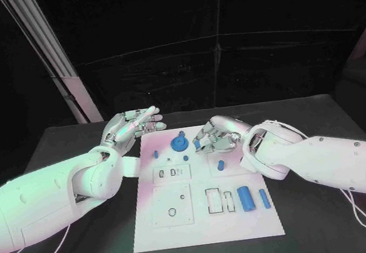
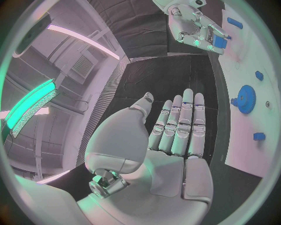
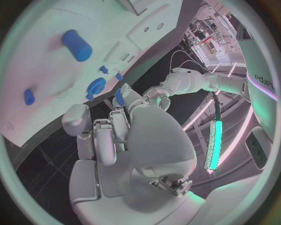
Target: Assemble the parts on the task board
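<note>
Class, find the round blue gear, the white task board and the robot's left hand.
round blue gear (image 1: 179,143), head view, its disc.
white task board (image 1: 165,230), head view, bare near corner.
left hand (image 2: 170,140), left wrist view, palm and fingers' base.

The left hand (image 1: 132,127) is raised with its palm facing sideways, fingers (image 2: 182,123) straight, side by side and holding nothing. The right hand (image 1: 215,135) (its arm reaching in, bent at the wrist) has its fingers (image 3: 104,138) curled, pinching a small blue part (image 2: 219,43) at their tips.

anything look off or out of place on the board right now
Nothing stands out. The board lies flat, with the blue gear and cylinders on it. The right robot hand holds a blue part; the left robot hand is open.
</note>
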Controlling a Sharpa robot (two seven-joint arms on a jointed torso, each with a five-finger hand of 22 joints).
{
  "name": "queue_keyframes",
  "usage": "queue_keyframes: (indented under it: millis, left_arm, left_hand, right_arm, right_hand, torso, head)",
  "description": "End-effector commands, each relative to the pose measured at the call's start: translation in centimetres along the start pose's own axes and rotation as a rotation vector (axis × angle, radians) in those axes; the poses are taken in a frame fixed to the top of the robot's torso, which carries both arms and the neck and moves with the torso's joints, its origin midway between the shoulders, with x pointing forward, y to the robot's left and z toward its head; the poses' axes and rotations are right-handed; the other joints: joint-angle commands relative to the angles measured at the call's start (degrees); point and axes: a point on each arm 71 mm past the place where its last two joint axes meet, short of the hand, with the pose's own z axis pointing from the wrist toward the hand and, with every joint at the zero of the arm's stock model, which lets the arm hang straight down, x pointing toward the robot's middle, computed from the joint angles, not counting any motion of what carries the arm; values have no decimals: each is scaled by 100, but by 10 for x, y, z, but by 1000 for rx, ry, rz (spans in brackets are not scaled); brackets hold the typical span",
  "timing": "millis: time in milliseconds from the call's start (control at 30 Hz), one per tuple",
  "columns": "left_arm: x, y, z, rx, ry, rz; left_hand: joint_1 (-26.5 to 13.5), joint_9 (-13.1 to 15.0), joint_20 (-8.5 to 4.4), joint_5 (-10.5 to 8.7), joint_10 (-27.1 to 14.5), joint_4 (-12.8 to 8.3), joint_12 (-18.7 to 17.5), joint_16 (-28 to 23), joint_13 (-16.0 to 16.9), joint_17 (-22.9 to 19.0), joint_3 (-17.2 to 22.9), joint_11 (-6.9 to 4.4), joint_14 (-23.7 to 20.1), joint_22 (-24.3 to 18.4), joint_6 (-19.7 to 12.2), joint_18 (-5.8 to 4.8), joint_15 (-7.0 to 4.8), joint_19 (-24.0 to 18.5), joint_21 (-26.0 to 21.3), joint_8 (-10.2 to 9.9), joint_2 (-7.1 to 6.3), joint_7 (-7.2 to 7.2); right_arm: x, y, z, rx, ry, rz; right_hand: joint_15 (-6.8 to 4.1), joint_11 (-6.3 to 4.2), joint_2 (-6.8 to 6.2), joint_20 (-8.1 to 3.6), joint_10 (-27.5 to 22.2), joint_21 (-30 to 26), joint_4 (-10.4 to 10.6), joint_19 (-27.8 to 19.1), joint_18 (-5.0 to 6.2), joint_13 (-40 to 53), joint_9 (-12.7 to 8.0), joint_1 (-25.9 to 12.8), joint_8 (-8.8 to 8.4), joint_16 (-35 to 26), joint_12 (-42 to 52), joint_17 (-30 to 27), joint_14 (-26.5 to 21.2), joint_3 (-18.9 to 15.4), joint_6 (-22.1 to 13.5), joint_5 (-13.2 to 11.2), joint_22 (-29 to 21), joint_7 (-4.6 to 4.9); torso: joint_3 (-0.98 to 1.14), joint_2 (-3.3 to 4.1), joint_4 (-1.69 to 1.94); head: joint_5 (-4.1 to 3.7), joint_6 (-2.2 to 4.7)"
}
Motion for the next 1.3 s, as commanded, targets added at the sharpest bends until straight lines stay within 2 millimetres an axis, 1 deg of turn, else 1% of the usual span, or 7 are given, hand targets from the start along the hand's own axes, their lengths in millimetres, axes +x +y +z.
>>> queue_keyframes:
  millis: [33,67,133,267,467,600,1300]
  left_arm:
    - [-1,-2,1,13,3,-21]
    - [-2,-2,1,14,3,-21]
    - [-2,-2,1,16,2,-20]
    - [-4,-3,2,20,-4,-17]
    - [-4,-4,2,22,-6,-15]
    - [-3,-4,3,22,-4,-17]
    - [0,-4,3,21,6,-22]
  left_hand:
    - [35,17,-41,30,175,-28,55,24,20,34,24,-71,180,10,164,103,-49,133,15,77,18,-69]
    - [28,11,-74,30,230,-34,48,48,18,53,37,-100,273,20,207,103,-83,208,46,85,22,-100]
    - [21,5,-104,29,287,-40,34,55,14,67,55,-126,349,24,251,101,-111,273,68,89,25,-127]
    - [18,3,-111,28,306,-43,26,50,12,69,60,-133,364,23,266,99,-117,288,70,90,23,-133]
    - [13,1,-114,27,312,-46,18,40,9,68,58,-131,361,21,271,97,-116,292,68,87,13,-127]
    - [9,-2,-114,27,312,-48,8,30,6,67,56,-126,357,18,271,95,-114,292,65,82,3,-119]
    - [9,-5,-115,28,313,-53,-5,17,2,65,61,-122,353,15,273,93,-111,293,60,76,1,-112]
  right_arm:
    - [9,8,9,16,33,-120]
    - [12,12,13,13,39,-133]
    - [18,17,18,7,46,-151]
    - [32,27,27,-8,68,-184]
    - [45,34,33,-25,96,-212]
    - [52,37,36,-34,118,-232]
    - [70,36,38,-32,187,-275]
  right_hand:
    - [-18,-137,66,-12,126,10,-21,2,-28,24,5,14,15,17,18,938,482,84,70,168,-8,-31]
    - [-16,-137,48,-11,127,10,-21,2,-28,25,4,-13,11,16,18,936,482,99,73,197,-8,-28]
    - [-15,-137,36,-10,127,9,-20,0,-27,25,4,-35,8,14,17,933,481,109,76,208,-12,-28]
    - [-15,-138,24,-8,128,5,-18,-5,-25,25,4,-65,8,12,16,929,480,128,88,222,-22,-31]
    - [-16,-139,16,-8,125,2,-17,-10,-23,21,6,-93,8,9,9,924,479,149,100,229,-30,-34]
    - [-17,-141,8,-8,138,2,-15,-10,-23,41,6,-113,7,14,32,932,481,160,107,227,-30,-35]
    - [-20,-144,-31,-9,160,11,-5,1,-26,72,6,-204,-1,21,66,946,485,197,125,204,-11,-41]
  torso:
    - [-11,-20,23]
    - [-9,-15,14]
    - [-14,-13,22]
    - [2,8,3]
    - [1,9,2]
    - [9,12,0]
    - [13,19,3]
  head:
    - [74,-62]
    - [111,-81]
    - [137,-103]
    - [202,-115]
    - [247,-138]
    - [278,-165]
    - [286,-234]
